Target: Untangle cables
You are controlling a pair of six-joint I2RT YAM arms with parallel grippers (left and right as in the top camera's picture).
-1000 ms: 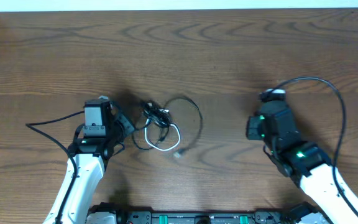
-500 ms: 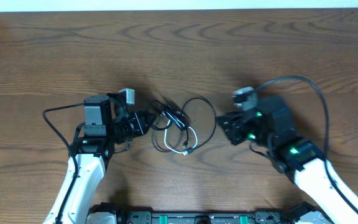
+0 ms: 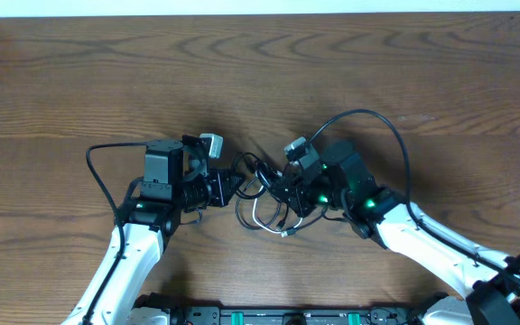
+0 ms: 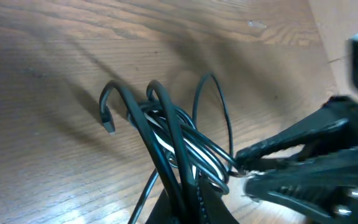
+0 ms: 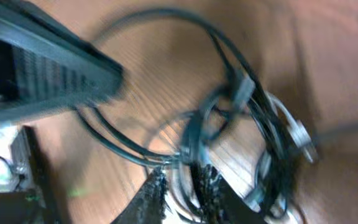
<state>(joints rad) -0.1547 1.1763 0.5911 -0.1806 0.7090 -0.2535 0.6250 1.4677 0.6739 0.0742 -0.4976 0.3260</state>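
**Cable knot gripped between two claws**

The left gripper (image 3: 227, 188) is clamped shut on the cables (image 3: 258, 179), thin glossy cords, mostly black with one white, bunched into curved loops. The knot is met from 3 o'clock by the right gripper (image 3: 284, 193). Its tapered black fingers (image 4: 291, 138) are set slightly apart with a black strand between them; a pinch cannot be confirmed. The left gripper is placed at 9 o'clock. A white loop (image 3: 262, 217) is spread toward 6 o'clock on the dark, grained wooden table (image 3: 377, 72)

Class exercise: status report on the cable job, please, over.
Left hand shut on the cables. Right hand at their other side, grip unclear. Black and white cables looped together, not yet apart. Hands crowd each other.
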